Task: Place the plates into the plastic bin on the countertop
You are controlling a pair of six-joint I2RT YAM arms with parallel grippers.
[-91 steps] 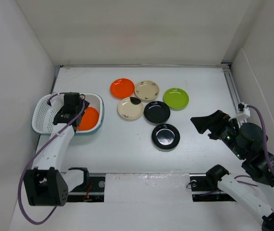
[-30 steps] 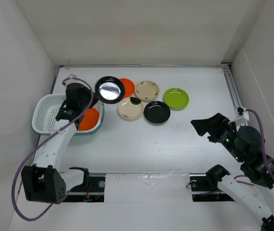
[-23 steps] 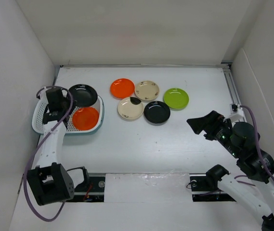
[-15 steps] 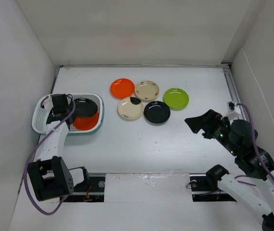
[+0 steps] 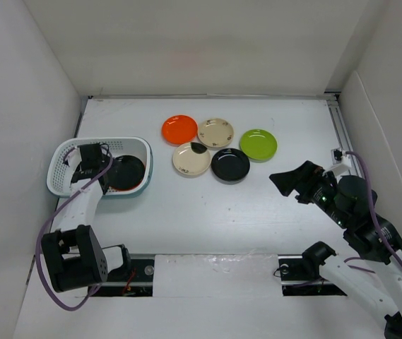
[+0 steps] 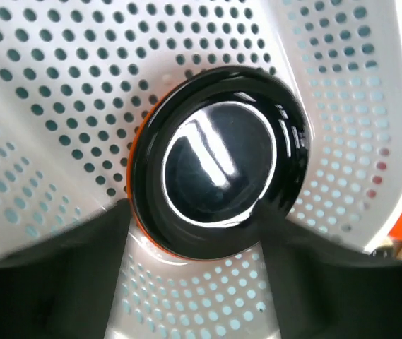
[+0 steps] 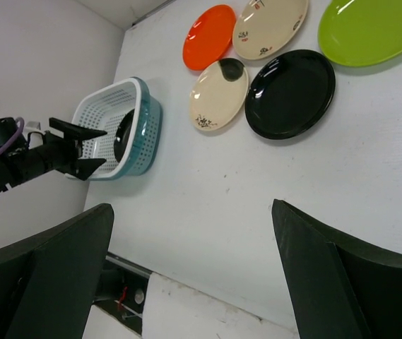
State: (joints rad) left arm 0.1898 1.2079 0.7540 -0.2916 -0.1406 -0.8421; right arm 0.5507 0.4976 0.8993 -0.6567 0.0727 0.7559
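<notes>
black plate (image 6: 222,152) atop orange plate (image 6: 131,185) inside plastic bin (image 5: 59,159), frame left; left gripper (image 7: 87,147) jaws parted, empty; right gripper (image 7: 192,212) spread wide, empty; five loose plates (image 5: 230,164) at centre.

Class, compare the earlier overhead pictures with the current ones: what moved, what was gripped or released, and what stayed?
The left gripper carried a black plate from the countertop leftward into the plastic bin, laid it on the orange plate there and opened, letting go. The right gripper edged slightly left, open throughout. The five other plates stayed put.
</notes>
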